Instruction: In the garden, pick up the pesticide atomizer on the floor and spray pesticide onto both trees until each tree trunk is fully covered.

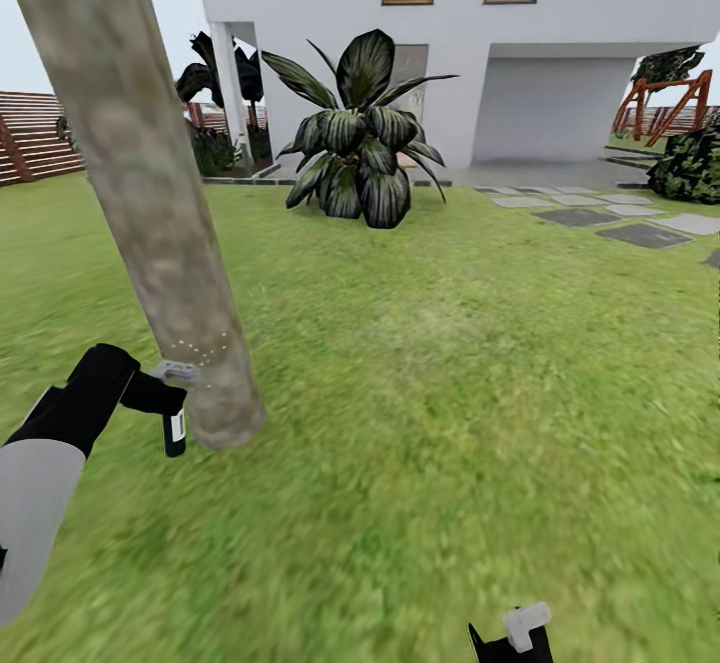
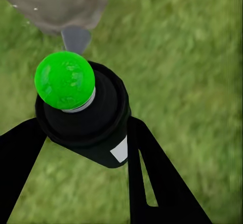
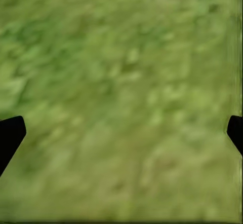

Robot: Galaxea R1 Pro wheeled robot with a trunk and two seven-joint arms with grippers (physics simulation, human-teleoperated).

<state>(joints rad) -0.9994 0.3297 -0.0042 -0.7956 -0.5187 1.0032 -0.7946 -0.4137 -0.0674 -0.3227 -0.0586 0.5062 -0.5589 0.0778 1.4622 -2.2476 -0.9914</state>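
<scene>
The left tool pinches the small dark hard plastic spray bottle around its round body, right beside the thick grey-brown tree trunk; it looks light and slippery, while the right tool is spread wide.

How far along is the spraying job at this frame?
Done: the pesticide atomizer is off the lawn, clamped in the left gripper. In hand: its grey nozzle points at the base of the tree trunk, where faint white specks show, so spraying appears under way. Left: I cannot tell how much of this trunk is covered, and a second tree remains. The right gripper hangs open over grass.
</scene>
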